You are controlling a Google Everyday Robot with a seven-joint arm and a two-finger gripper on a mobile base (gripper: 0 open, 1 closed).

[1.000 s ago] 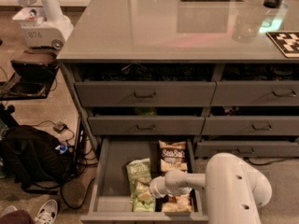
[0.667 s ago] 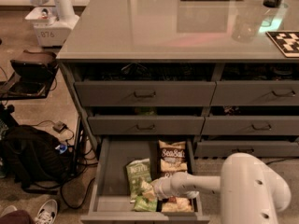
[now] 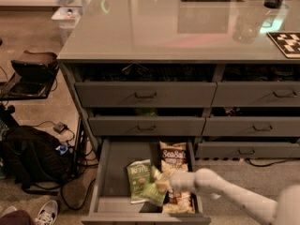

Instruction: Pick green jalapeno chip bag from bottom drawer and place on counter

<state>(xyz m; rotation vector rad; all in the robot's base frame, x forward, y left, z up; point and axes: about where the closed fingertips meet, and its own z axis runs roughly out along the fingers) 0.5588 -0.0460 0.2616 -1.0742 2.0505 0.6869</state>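
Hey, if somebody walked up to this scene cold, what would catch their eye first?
The bottom drawer stands pulled open, holding green and brown snack bags. The robot's white arm reaches in from the lower right, its gripper at a green jalapeno chip bag. Above spreads the glossy counter.

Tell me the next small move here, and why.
Probably lift the tilted green jalapeno chip bag out of the drawer. The tool sits low inside the open bottom drawer, right at that bag, with a second green bag beside it and Sea Salt bags crowding close. The bag is not yet out, and the counter is well above.
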